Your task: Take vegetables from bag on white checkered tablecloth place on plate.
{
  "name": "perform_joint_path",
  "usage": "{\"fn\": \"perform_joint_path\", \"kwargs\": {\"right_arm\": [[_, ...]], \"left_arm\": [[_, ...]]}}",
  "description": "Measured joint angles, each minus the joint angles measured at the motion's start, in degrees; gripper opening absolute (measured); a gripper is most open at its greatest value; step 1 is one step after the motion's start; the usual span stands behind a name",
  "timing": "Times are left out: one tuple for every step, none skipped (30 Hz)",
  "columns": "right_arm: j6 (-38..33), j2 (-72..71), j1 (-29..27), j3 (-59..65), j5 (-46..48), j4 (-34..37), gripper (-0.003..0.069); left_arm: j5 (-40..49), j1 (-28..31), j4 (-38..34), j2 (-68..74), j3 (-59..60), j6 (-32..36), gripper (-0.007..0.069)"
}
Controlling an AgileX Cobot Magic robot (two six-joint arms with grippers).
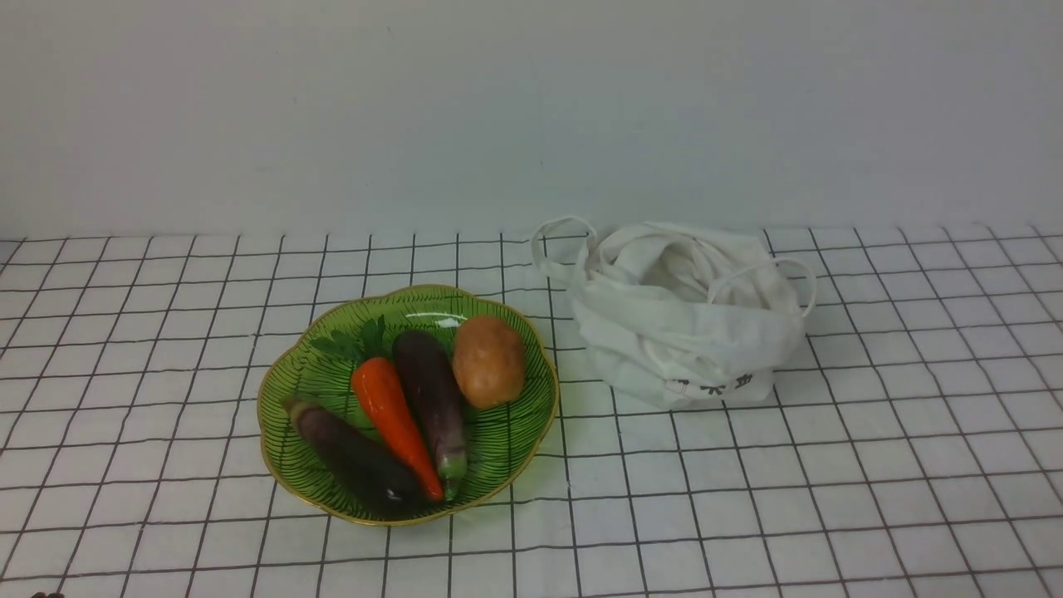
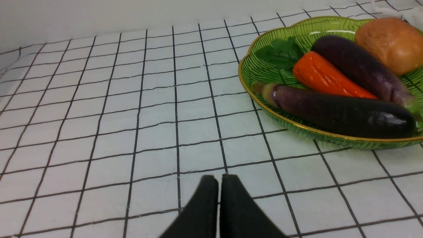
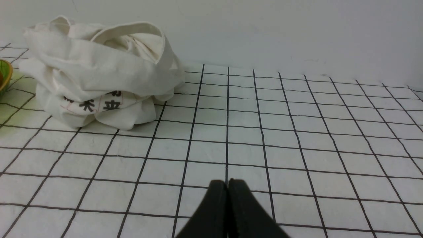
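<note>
The potato (image 1: pixel 488 360) is seen on the plate (image 1: pixel 286 384), just beside the slumped bag (image 1: pixel 681 316) on the tablecloth (image 1: pixel 872 465). It is judged firm, fairly light and smooth-skinned, best taken across its middle. One potato, one carrot (image 1: pixel 394 422) and two eggplants (image 1: pixel 432 399) are counted. Left gripper (image 2: pixel 219 180) and right gripper (image 3: pixel 227 184) are closed on nothing

Neither robot arm appears in the front view. In the left wrist view, the left arm's black wedge-shaped gripper (image 2: pixel 219 180) enters at 6 o'clock, its two jaws pressed almost together with a thin slit between, holding nothing. In the right wrist view, the right arm's matching black gripper (image 3: pixel 228 182) also enters at 6 o'clock, jaws fully together and empty.
</note>
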Motion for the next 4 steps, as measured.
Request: {"fn": "perform_joint_path", "kwargs": {"right_arm": [[0.00, 0.00, 0.00, 0.00, 0.00, 0.00, -0.0014], [0.00, 0.00, 0.00, 0.00, 0.00, 0.00, -0.0014], [0.00, 0.00, 0.00, 0.00, 0.00, 0.00, -0.0014], [0.00, 0.00, 0.00, 0.00, 0.00, 0.00, -0.0014]], "left_arm": [[0.00, 0.00, 0.00, 0.00, 0.00, 0.00, -0.0008], [0.00, 0.00, 0.00, 0.00, 0.00, 0.00, -0.0008], [0.00, 0.00, 0.00, 0.00, 0.00, 0.00, -0.0008], [0.00, 0.00, 0.00, 0.00, 0.00, 0.00, -0.0008]]}}
